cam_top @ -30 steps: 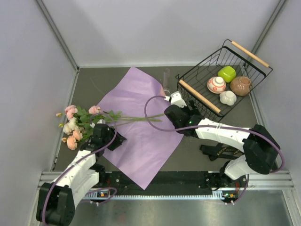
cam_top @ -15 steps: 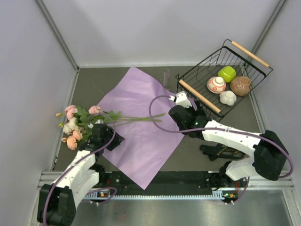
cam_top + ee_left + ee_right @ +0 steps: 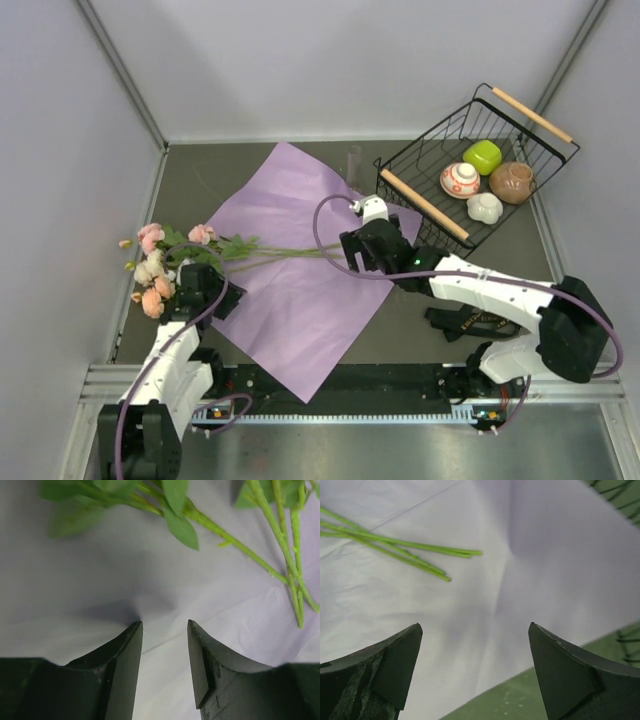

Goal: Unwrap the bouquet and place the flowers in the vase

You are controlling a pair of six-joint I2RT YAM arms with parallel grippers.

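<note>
The bouquet lies unwrapped. Its pink-lilac paper sheet (image 3: 300, 270) is spread flat on the table. The flowers (image 3: 165, 265), pink, cream and peach roses, rest at the sheet's left edge, and their thin green stems (image 3: 300, 251) run right across the paper. My left gripper (image 3: 212, 285) is just below the leaves, partly open, with only paper between its fingers (image 3: 122, 652). Leaves and stems (image 3: 235, 542) lie ahead of it. My right gripper (image 3: 347, 255) hovers wide open over the paper, by the stem ends (image 3: 445, 570). The clear glass vase (image 3: 353, 160) stands at the back, beside the basket.
A black wire basket (image 3: 425, 205) with wooden handles sits at the back right. It holds a pink-patterned bowl, a green cup, a brown pot and a white piece. A black ribbon with gold print (image 3: 470, 320) lies under the right arm. Grey walls close in both sides.
My right gripper has swung left, over the paper to the stem ends. My left gripper has drawn back to the left. The flowers have not moved.
</note>
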